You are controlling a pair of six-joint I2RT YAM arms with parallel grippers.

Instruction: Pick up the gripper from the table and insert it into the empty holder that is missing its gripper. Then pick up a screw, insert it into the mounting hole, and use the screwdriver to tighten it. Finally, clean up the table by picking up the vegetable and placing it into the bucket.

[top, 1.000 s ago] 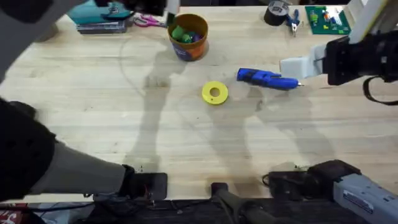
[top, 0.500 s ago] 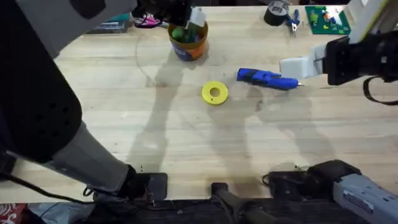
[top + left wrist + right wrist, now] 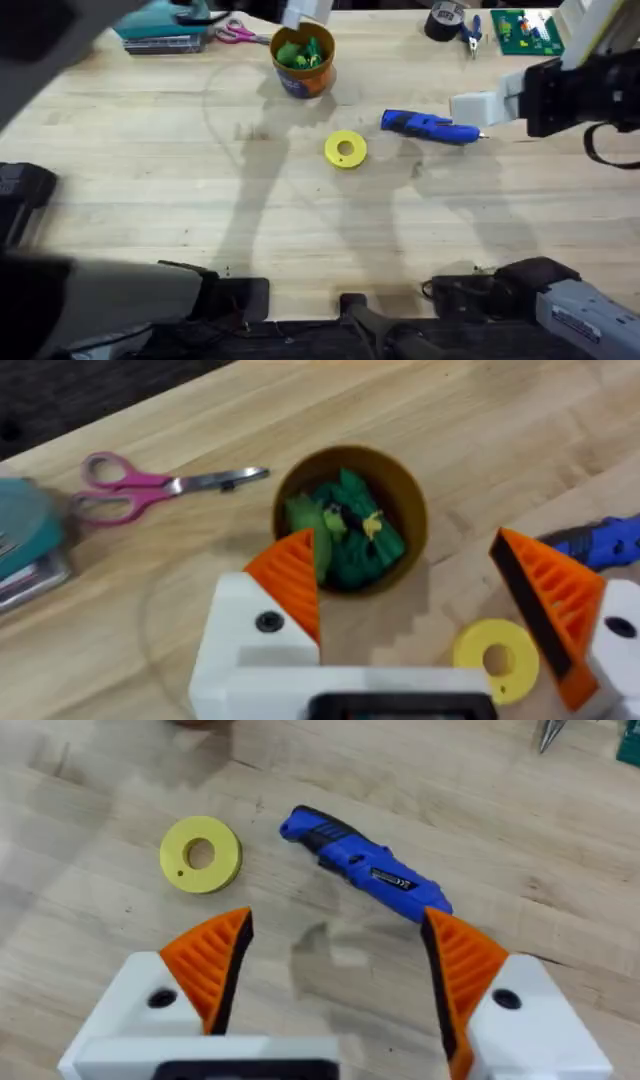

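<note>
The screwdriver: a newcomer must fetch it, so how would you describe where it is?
On the wooden table, look right of the orange bucket and past the yellow disc. The screwdriver lies flat there: blue, pen-shaped, pale-tipped, the longest blue item.

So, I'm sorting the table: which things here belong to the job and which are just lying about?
Job:
- bucket
- green toy vegetable, already inside it
- blue screwdriver

Lying about:
- yellow disc
- pink scissors
- black tape roll
- small pliers
</note>
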